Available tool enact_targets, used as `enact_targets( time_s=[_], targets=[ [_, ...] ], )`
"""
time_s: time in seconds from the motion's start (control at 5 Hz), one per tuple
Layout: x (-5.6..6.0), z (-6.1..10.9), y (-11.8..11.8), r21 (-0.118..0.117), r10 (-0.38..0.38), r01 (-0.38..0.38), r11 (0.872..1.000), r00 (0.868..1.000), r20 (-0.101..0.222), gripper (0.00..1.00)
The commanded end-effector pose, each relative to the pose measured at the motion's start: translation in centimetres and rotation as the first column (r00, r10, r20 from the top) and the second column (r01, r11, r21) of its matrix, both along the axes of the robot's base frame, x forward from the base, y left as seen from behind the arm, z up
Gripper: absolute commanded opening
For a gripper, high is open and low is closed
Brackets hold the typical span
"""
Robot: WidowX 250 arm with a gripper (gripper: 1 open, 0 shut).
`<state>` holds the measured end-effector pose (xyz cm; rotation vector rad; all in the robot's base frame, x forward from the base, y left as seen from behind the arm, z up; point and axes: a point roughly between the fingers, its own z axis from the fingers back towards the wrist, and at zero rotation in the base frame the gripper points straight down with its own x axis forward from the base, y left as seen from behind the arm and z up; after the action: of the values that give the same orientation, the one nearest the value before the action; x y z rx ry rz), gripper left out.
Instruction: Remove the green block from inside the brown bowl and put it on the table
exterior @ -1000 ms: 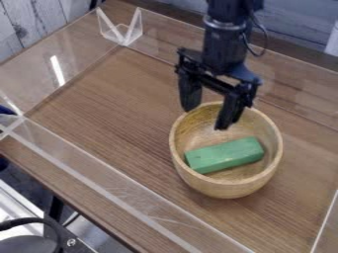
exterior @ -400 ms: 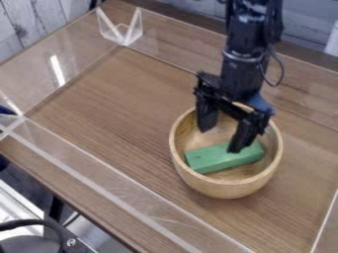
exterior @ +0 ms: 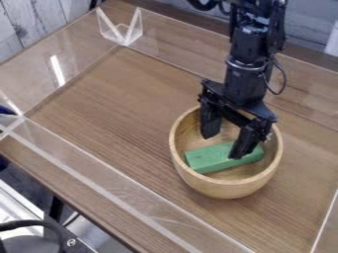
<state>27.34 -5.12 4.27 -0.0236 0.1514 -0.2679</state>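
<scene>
The green block (exterior: 222,158) lies inside the brown bowl (exterior: 200,182), right of centre in the frame. The black claw (exterior: 222,143) is over the bowl with its fingers spread apart, one tip overlapping the block in this view; whether they touch, I cannot tell. The bowl's thick wall surrounds the block on all sides. The desk (exterior: 99,109) also carries a clear, angular piece (exterior: 121,27) at upper left, well apart from the bowl. Black cables (exterior: 38,229) curve at lower left.
</scene>
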Motion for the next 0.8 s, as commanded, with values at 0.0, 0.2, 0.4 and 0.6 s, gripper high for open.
enact_targets(
  time_s=[0.0, 0.2, 0.4, 0.6],
  targets=[
    [0.6, -0.2, -0.3, -0.007, -0.016, 0.016, 1.000, 1.000, 0.020, 1.00],
    [0.7, -0.7, -0.3, -0.012, -0.025, 0.025, 1.000, 1.000, 0.016, 1.00],
    [0.8, -1.3, -0.4, -0.017, -0.032, 0.032, 0.999, 0.999, 0.011, 1.00],
    [0.9, -1.8, -0.5, -0.022, -0.038, 0.038, 0.999, 0.999, 0.005, 1.00]
  ],
)
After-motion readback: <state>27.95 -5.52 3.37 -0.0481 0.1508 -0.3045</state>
